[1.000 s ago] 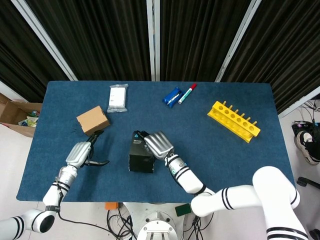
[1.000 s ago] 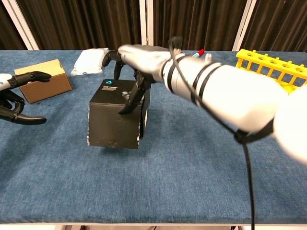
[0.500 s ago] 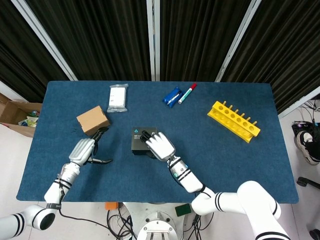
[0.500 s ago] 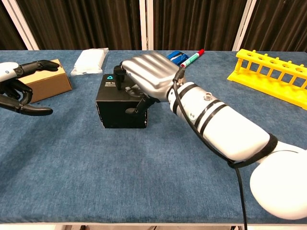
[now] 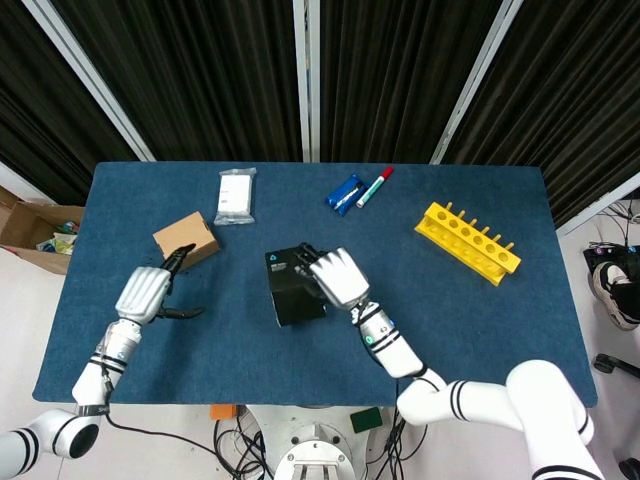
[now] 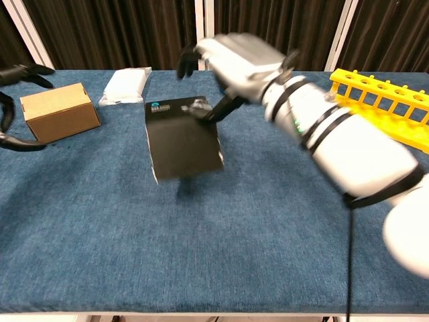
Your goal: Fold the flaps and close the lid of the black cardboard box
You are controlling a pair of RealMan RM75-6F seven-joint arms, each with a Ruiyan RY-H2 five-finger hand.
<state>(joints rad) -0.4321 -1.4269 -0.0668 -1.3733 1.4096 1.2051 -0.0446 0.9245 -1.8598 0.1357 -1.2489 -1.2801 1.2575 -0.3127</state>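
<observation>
The black cardboard box [image 5: 293, 288] [image 6: 184, 139] hangs tilted above the blue table, lid shut, with a shadow under it. My right hand [image 5: 339, 276] [image 6: 236, 58] grips it at its upper right edge, thumb on the near side and the other fingers in the air beyond the box; it is motion-blurred in the chest view. My left hand [image 5: 146, 292] [image 6: 9, 106] hovers at the table's left with its fingers spread, holding nothing, well apart from the black box and only partly inside the chest view.
A brown cardboard box [image 5: 186, 239] [image 6: 59, 111] sits just beyond my left hand. A white packet [image 5: 236, 195] [image 6: 126, 86], a blue item [image 5: 345, 192] and a marker [image 5: 375, 186] lie at the back. A yellow tube rack [image 5: 468, 241] [image 6: 381, 100] stands at the right.
The right hand has lifted the black box off the table and tipped it, shifting slightly right. The left hand has drawn back to the left, away from the box.
</observation>
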